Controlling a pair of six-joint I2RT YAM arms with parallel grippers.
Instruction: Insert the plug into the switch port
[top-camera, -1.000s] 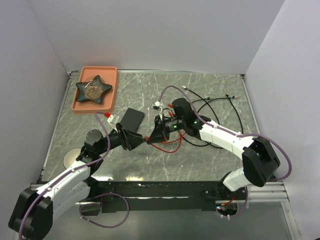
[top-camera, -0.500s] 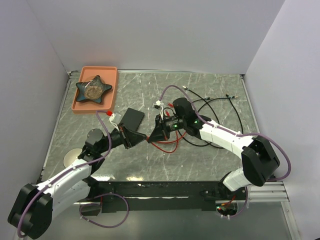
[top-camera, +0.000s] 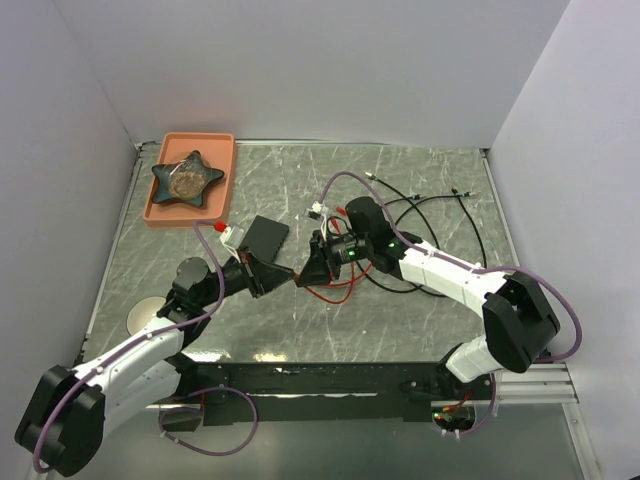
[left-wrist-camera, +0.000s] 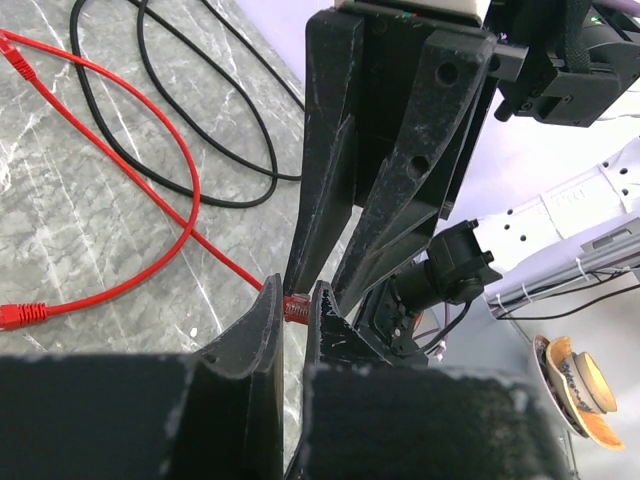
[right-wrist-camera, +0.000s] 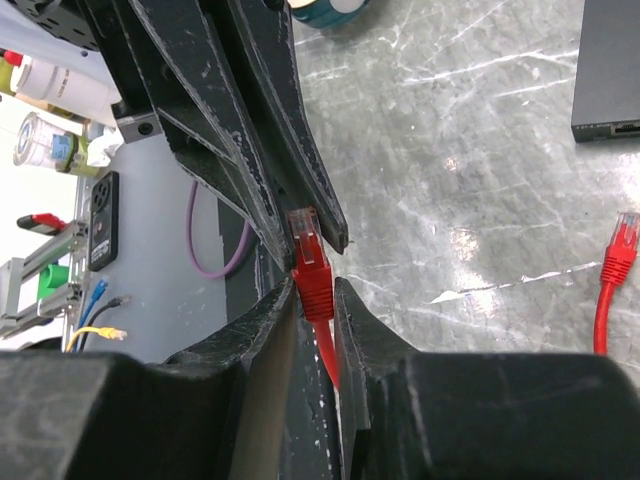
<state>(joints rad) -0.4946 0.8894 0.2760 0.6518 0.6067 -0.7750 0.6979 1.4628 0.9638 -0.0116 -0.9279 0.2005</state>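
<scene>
left pincer (left-wrist-camera: 296, 300) clamped shut on the nose of the red plug (right-wrist-camera: 306, 245), held off the bench (top-camera: 400, 320). right pincer (right-wrist-camera: 313, 295) sits round the boot just behind, can't tell if it's gripping or loose. switch (top-camera: 264, 238) lies flat just beside the left pincer. risks: left fingers cover the nose, so it won't seat; cable drag may twist the plug

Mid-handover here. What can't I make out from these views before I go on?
- Top view: the red plug is hidden where the left end effector and right end effector meet.
- Ports of the switch: too small in the top view; the right wrist view's edge cuts off all but one corner.
- Right wrist view: whether the right fingers press the plug or just flank it.
</scene>
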